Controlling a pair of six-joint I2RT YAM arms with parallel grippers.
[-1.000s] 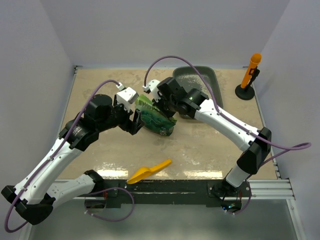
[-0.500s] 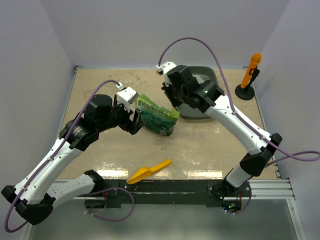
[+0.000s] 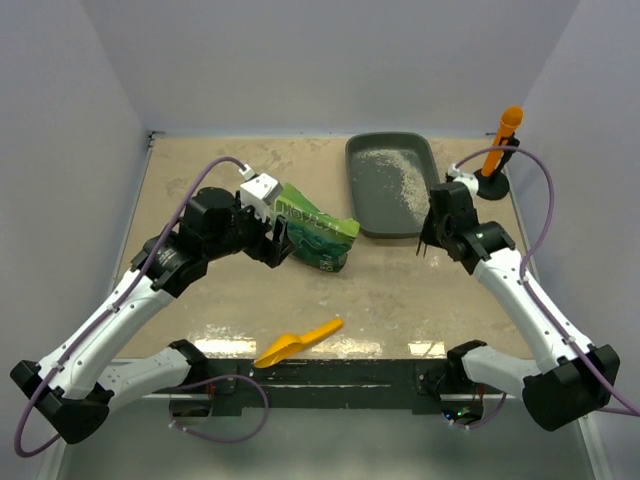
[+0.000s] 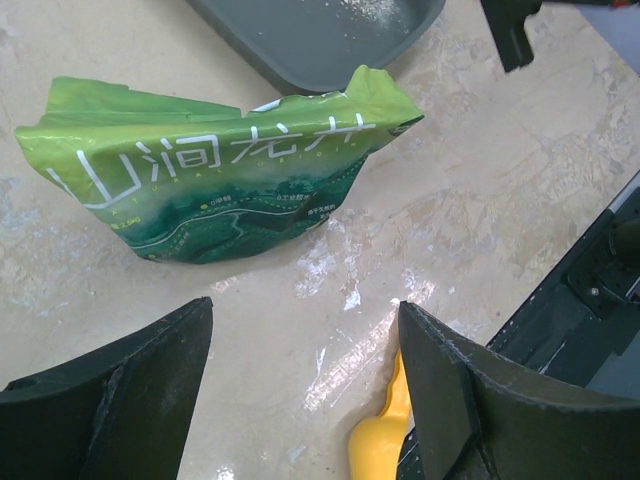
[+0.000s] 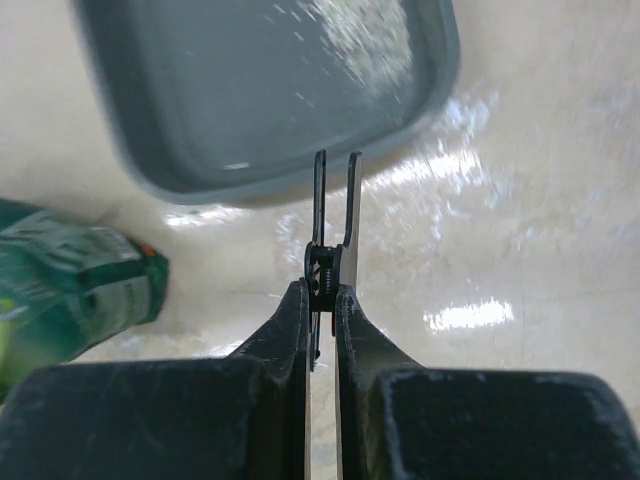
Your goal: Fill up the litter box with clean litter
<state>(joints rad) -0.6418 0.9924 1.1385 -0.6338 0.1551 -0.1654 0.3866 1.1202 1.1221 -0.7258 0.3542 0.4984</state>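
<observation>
I see the litter box (image 3: 392,184) lying flat at the far side of the bench (image 3: 200,180), right of centre, with its long sides running away from me. The clean litter (image 3: 400,172) lies inside it as a pale scatter, thickest along the far and right part of the floor; the near left part of the floor is mostly bare grey.

My right tool (image 3: 427,243) hangs just off the box's near right corner, over bare bench and apart from the rim. In the right wrist view its fingers (image 5: 290,330) are pressed nearly together and pinch a small black binder clip (image 5: 331,215), whose two thin wire arms point toward the near wall of the litter box (image 5: 270,95).

My left tool (image 3: 281,243) sits to the left of the box, well apart from it. Its fingers (image 4: 120,390) stand wide apart with nothing between them. Just ahead of them a glossy green litter bag (image 3: 317,236) stands upright on the bench, its crumpled open top upward, close to the box's near left corner.

A yellow scoop (image 3: 297,343) lies on the near part of the bench, by the front rail. An orange toy microphone in a black stand (image 3: 497,150) is upright just right of the box.
</observation>
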